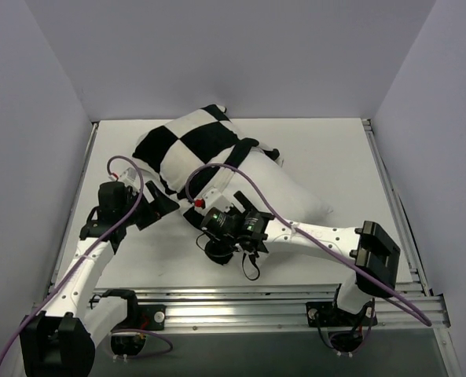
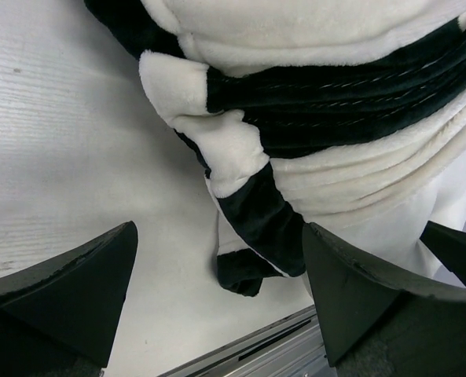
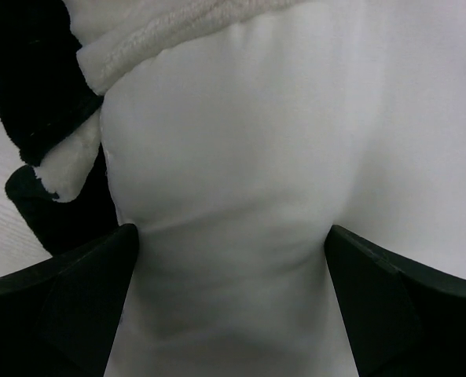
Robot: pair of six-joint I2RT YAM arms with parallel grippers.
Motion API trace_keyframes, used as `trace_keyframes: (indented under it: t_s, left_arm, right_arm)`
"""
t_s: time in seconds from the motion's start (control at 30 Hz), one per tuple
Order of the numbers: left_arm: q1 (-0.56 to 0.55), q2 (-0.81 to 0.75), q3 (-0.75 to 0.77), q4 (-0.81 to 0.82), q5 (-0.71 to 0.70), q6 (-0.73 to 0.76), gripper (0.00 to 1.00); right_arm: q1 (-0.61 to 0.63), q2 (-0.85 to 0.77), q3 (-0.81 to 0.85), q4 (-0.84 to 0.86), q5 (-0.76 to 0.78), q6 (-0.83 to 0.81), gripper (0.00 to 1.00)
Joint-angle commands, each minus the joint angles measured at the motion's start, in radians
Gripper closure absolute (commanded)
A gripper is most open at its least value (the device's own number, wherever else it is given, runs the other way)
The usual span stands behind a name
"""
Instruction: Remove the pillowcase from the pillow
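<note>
The black-and-white checkered pillowcase lies bunched over the far-left end of the plain white pillow, whose near-right half is bare. My left gripper is open beside the case's near-left edge. In the left wrist view a hanging corner of the pillowcase lies between its fingers, close to the right finger. My right gripper is open at the pillow's bare near end. In the right wrist view the pillow is creased between the open fingers. The blue tag is not visible.
Metal rails run along the table's near edge and right side. White walls enclose the left, back and right. The right arm's elbow sits at the near right. Purple cables loop over both arms.
</note>
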Motion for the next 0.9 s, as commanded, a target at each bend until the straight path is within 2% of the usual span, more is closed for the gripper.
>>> trace_keyframes:
  t_s: [0.0, 0.07, 0.1, 0.17, 0.2, 0.27, 0.3, 0.5, 0.7, 0.73, 0.83, 0.87]
  left_arm:
    - [-0.028, 0.007, -0.053, 0.115, 0.026, -0.066, 0.07]
    - [-0.051, 0.033, -0.074, 0.177, 0.010, -0.089, 0.08]
    - [-0.080, 0.042, -0.091, 0.201, 0.006, -0.114, 0.09]
    - [-0.119, 0.079, -0.096, 0.263, -0.028, -0.132, 0.11]
    - [-0.157, 0.093, -0.090, 0.277, -0.042, -0.142, 0.11]
    - [-0.190, 0.131, -0.081, 0.322, -0.086, -0.149, 0.13]
    - [-0.209, 0.144, -0.076, 0.337, -0.097, -0.157, 0.14]
    - [-0.233, 0.259, -0.039, 0.415, -0.122, -0.169, 0.23]
    - [-0.256, 0.343, -0.018, 0.454, -0.142, -0.177, 0.43]
    - [-0.256, 0.354, -0.019, 0.466, -0.148, -0.182, 0.57]
    - [-0.256, 0.366, -0.022, 0.504, -0.168, -0.197, 0.81]
    - [-0.256, 0.365, -0.019, 0.509, -0.175, -0.200, 0.97]
  right_arm:
    - [-0.012, 0.077, -0.037, 0.013, 0.034, -0.010, 0.00]
    - [-0.025, 0.103, -0.042, 0.019, 0.035, -0.009, 0.07]
    - [-0.029, 0.104, -0.048, 0.026, 0.028, -0.009, 0.19]
    - [-0.041, 0.095, -0.052, 0.036, 0.008, -0.012, 0.34]
    - [-0.044, 0.089, -0.054, 0.045, -0.012, -0.015, 0.58]
    - [-0.050, 0.065, -0.057, 0.050, -0.029, -0.016, 0.82]
    - [-0.052, 0.055, -0.059, 0.053, -0.038, -0.016, 0.98]
    - [-0.075, -0.032, -0.075, 0.060, -0.078, -0.023, 1.00]
    - [-0.110, -0.122, -0.106, 0.103, -0.162, -0.020, 1.00]
    - [-0.119, -0.142, -0.108, 0.108, -0.172, -0.018, 1.00]
    - [-0.130, -0.179, -0.117, 0.117, -0.198, -0.018, 1.00]
    - [-0.133, -0.188, -0.118, 0.112, -0.196, -0.016, 1.00]
